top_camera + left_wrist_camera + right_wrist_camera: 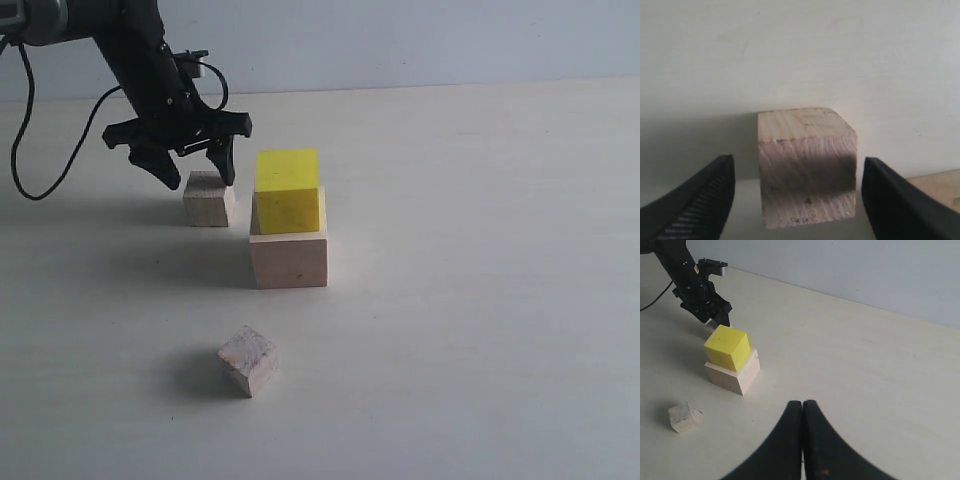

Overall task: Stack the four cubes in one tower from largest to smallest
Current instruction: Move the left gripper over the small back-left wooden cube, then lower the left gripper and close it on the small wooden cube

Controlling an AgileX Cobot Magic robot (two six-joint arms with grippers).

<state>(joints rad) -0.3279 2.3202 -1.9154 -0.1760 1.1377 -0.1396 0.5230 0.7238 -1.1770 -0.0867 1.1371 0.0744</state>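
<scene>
A bright yellow cube [287, 190] rests on the large pale wooden cube [289, 258] near the middle of the table; both show in the right wrist view too, the yellow cube [726, 347] on the large cube [734, 374]. One small wooden cube [208, 199] stands just left of that stack. My left gripper [198, 172] hangs open right over it, a finger on either side, not touching; in the left wrist view this small cube [807, 167] sits in the gap of the left gripper [797, 192]. The other small cube [248, 359] lies tilted nearer the front. My right gripper [803, 407] is shut on nothing.
A black cable [55, 160] loops from the left arm down onto the table at the far left. The pale tabletop [480, 300] runs back to a light wall [420, 40].
</scene>
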